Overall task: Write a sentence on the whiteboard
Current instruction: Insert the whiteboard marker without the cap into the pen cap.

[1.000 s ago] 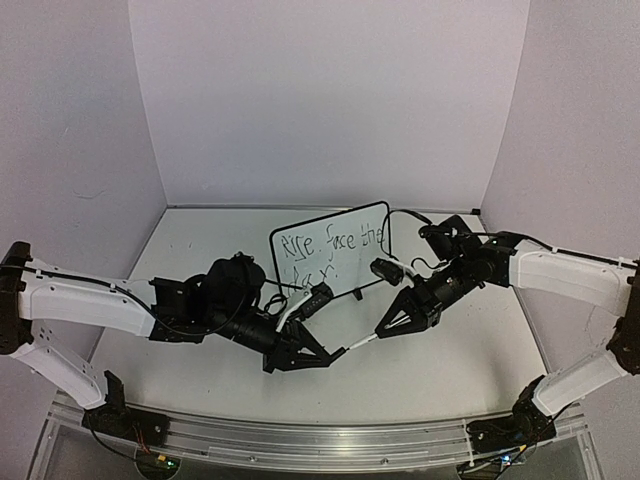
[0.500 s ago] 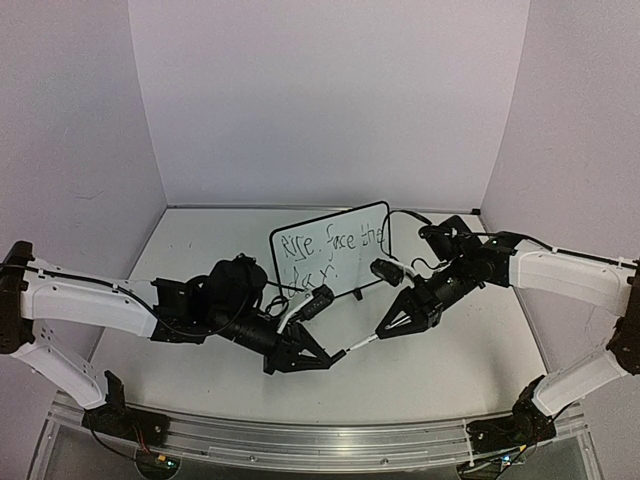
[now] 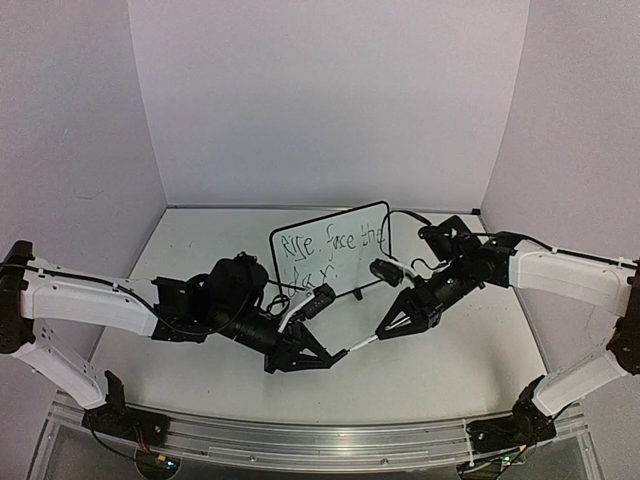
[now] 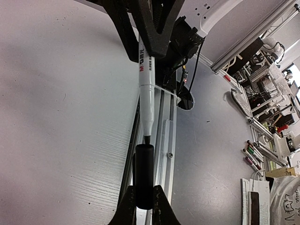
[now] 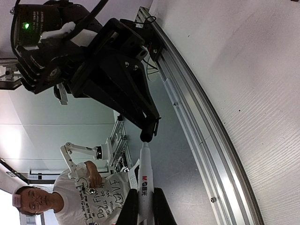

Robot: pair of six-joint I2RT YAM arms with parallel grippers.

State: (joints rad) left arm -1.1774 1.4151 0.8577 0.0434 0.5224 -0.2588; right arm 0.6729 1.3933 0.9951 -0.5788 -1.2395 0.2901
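Whiteboard [image 3: 366,270] stands on the far centre of the tabletop [image 3: 450,370], written face toward the arms, with the sentence [image 3: 330,243] already on it in two lines of black handwriting. Nearer than the board, both arms meet over the middle of the tabletop. The left jaws are closed almost fully on a black cap [image 4: 144,176]; the right jaws are closed on the barrel of the white marker [image 5: 145,180], well behind its tip. Marker and cap lie on one line, the tip at the cap's mouth; whether it has entered cannot be told. This alignment suggests recapping after writing. The left arm [image 3: 90,305] reaches in low from the left, wrist pointing right; the right arm [image 3: 560,272] reaches in from the right, wrist angled down and left.
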